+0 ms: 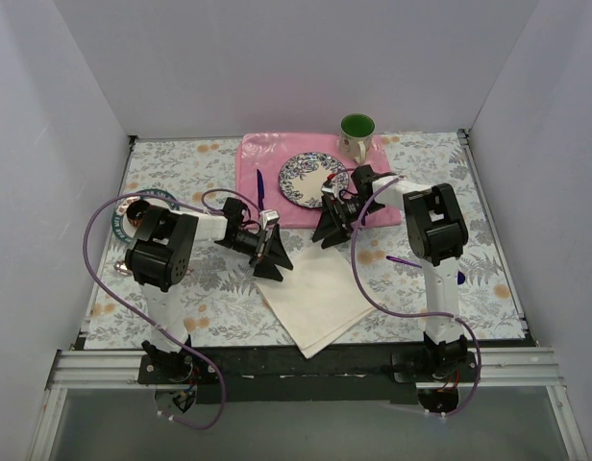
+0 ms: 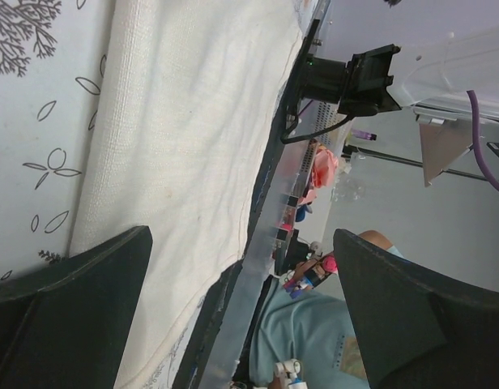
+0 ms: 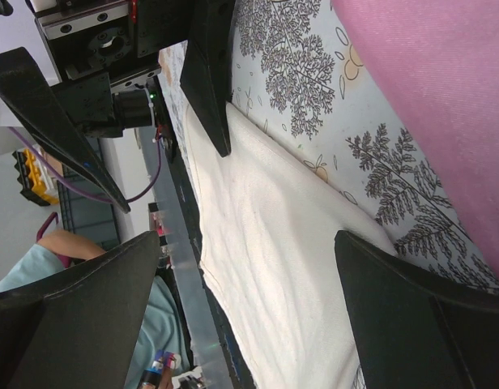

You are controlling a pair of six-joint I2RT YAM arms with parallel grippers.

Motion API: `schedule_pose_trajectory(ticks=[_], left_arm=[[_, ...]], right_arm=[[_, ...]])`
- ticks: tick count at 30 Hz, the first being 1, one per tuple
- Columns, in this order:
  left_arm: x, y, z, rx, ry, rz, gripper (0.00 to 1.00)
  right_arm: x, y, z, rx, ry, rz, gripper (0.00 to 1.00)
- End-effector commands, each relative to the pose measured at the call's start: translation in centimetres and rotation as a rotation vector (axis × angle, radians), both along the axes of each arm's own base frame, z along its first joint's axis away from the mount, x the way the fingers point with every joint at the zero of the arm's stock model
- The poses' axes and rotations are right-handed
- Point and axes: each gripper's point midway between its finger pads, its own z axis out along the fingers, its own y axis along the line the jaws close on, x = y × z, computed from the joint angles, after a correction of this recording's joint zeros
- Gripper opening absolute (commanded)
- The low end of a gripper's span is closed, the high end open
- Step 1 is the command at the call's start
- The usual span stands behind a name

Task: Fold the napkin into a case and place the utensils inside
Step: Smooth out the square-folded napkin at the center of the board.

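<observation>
Some folding seems done: napkin [image 1: 315, 298] lies flat at 6 o'clock on the counter [image 1: 209, 288]; left end effector [image 1: 269, 254] and right end effector [image 1: 333, 230] hover wide open, empty, at its 12 o'clock edge. Next: pinch corners.

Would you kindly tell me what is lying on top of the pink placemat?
A floral plate and a dark purple knife lie on the placemat; the right gripper covers its near right part, hiding anything there.

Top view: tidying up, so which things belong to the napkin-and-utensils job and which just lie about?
Job: napkin; the utensils, among them the dark knife.
Lying about: pink placemat, plate, green mug.
</observation>
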Motion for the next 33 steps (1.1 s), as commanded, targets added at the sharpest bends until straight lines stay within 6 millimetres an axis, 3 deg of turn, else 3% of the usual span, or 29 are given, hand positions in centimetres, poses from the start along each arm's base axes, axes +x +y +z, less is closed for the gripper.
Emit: schedule_pose_trajectory(ticks=[1, 7, 13, 26, 30, 33], left_arm=[[-0.1, 1.5, -1.1, 0.086, -0.052, 0.020, 0.98], [-2.8, 3.3, -1.6, 0.156, -0.064, -0.058, 0.98], [-4.1, 4.6, -1.9, 0.166, -0.063, -0.096, 0.98], [-2.3, 6.0, -2.0, 0.122, -0.021, -0.026, 0.98], [-1.6, 5.9, -0.4, 0.077, -0.046, -0.013, 0.96], [-1.3, 4.7, 2.8, -0.014, -0.059, -0.010, 0.96]], right_arm=[[0.5, -2.3, -4.6, -0.145, -0.027, -0.020, 0.99], [0.7, -2.5, -4.8, -0.163, -0.033, -0.030, 0.99], [0.7, -2.6, -5.0, -0.169, -0.035, -0.030, 0.99], [1.4, -2.5, -5.0, -0.177, -0.067, -0.033, 0.99], [0.7, -0.9, -1.9, -0.069, -0.097, 0.036, 0.98], [-0.6, 0.9, 2.6, 0.051, -0.084, 0.072, 0.98]])
